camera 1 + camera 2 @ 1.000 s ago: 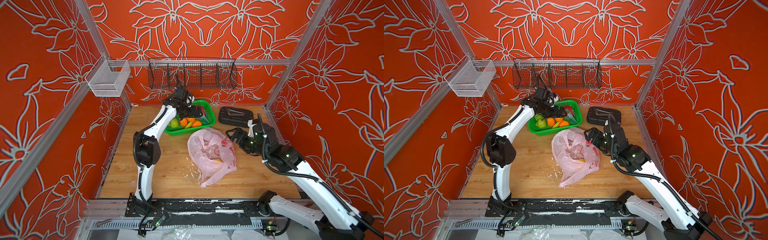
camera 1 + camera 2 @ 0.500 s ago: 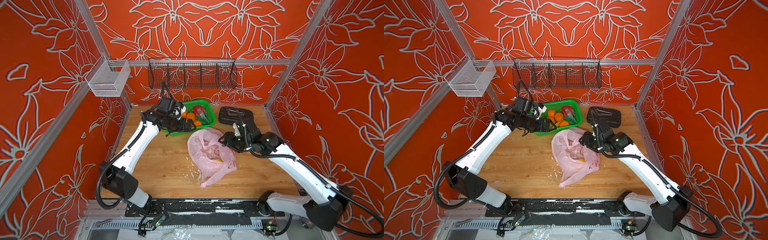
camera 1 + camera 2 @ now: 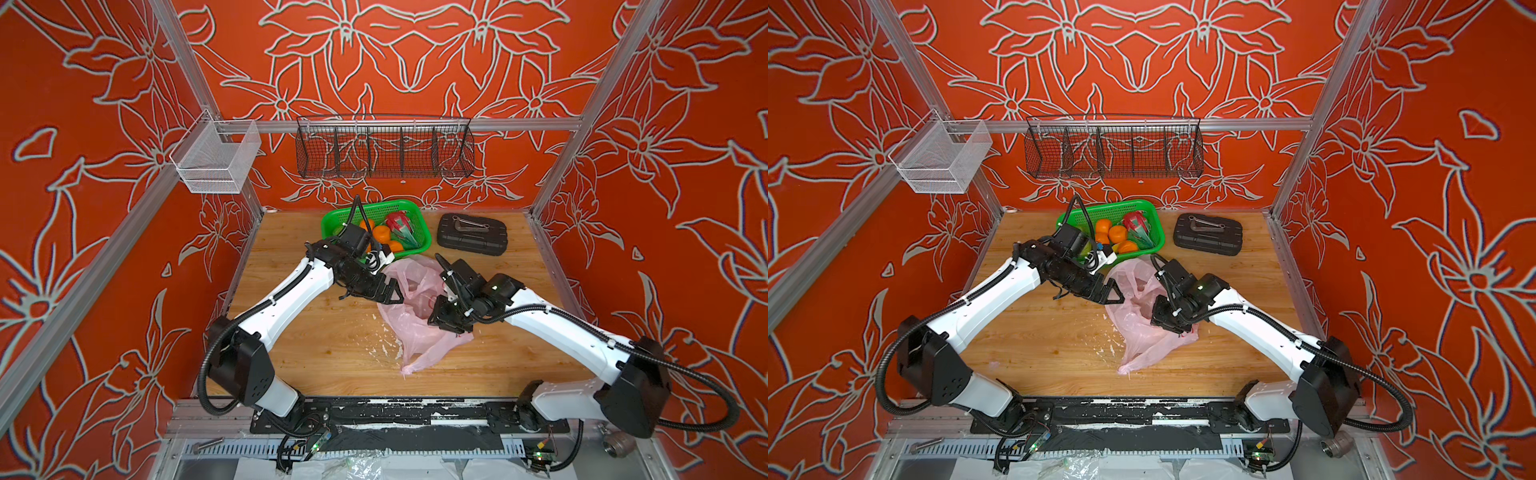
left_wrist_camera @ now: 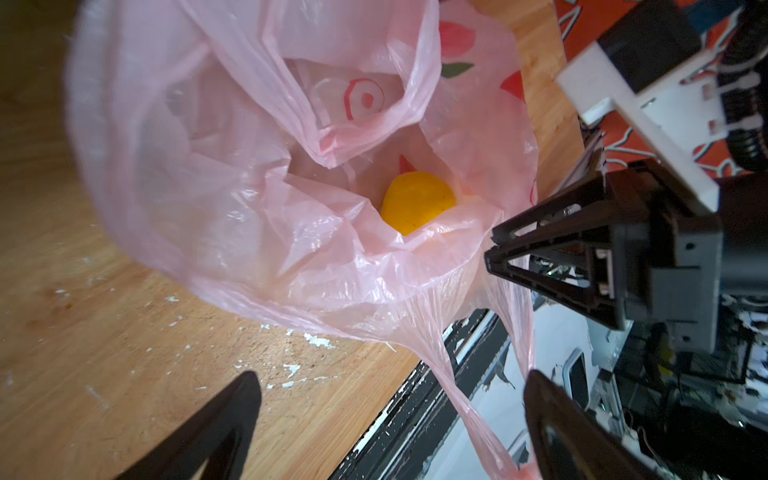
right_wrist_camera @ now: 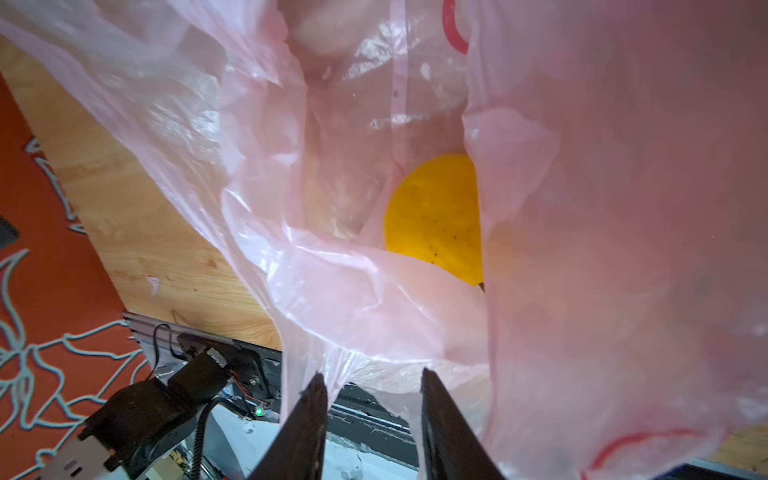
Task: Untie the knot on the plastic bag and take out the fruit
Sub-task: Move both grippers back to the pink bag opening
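Thin translucent pale-pink plastic bag (image 3: pixel 411 332) slumped mid wooden table (image 3: pixel 316 353), mouth open, no knot seen. Round yellow fruit (image 4: pixel 417 203) inside, bared at mouth. Right pincer (image 5: pixel 370 380) narrowed w/ bag rim betw. jaws, prob. to keep mouth open; whether film is pinched can't be told. Left pincer (image 4: pixel 392 380) spread wide above mouth, prob. for fruit.

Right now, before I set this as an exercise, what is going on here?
Two robot arms are emptying a thin pink plastic bag on the wooden table. Its mouth lies open, with a round yellow fruit inside. The right gripper has its fingers either side of the bag's bunched rim; the left gripper hangs open by the bag. Oranges and a pink dragon fruit lie in the green plastic basket.
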Robot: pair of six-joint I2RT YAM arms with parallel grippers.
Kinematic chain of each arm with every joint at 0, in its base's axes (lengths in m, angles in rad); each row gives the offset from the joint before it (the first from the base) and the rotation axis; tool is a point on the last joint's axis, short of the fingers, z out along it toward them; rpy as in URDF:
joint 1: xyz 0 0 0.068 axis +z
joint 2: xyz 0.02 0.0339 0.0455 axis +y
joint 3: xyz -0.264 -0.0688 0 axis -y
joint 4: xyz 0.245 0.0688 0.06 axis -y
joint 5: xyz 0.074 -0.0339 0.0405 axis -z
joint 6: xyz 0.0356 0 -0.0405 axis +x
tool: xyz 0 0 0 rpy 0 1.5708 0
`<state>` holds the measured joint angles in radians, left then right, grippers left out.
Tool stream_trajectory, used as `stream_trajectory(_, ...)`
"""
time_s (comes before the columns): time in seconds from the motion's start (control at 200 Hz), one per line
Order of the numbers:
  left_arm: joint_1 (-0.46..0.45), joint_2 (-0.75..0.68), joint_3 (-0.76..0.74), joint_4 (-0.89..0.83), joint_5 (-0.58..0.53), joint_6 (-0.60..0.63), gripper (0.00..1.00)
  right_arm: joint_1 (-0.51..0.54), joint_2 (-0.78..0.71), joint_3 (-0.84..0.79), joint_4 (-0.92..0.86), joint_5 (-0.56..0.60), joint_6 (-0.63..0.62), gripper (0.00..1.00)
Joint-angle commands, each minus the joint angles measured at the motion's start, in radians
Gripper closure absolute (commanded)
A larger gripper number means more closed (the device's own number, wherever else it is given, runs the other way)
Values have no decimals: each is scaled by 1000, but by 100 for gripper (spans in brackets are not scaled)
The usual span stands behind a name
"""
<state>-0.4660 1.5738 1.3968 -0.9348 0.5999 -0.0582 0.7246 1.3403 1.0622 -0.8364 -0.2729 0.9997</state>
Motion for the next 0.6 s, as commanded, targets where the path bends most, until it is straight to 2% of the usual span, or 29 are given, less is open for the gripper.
stream_trajectory(0.0, -10, 89, 40, -30, 64, 55, 4, 17, 27, -57, -23, 23, 16, 62)
stream_trajectory(0.1, -27, 160, 84, -63, 77, 86, 5, 31, 67, -98, 17, -8, 9, 62)
stream_trajectory(0.225, -31, 241, 101, -60, 68, 56, 7, 83, 105, -106, 5, 39, -24, 61)
stream_trajectory(0.49, -42, 337, 116, -29, 20, 39, 10, 90, 163, -111, 4, 50, -30, 60)
stream_trajectory(0.595, -49, 360, 114, -35, -2, 58, 11, 90, 130, -65, -54, 83, -9, 54)
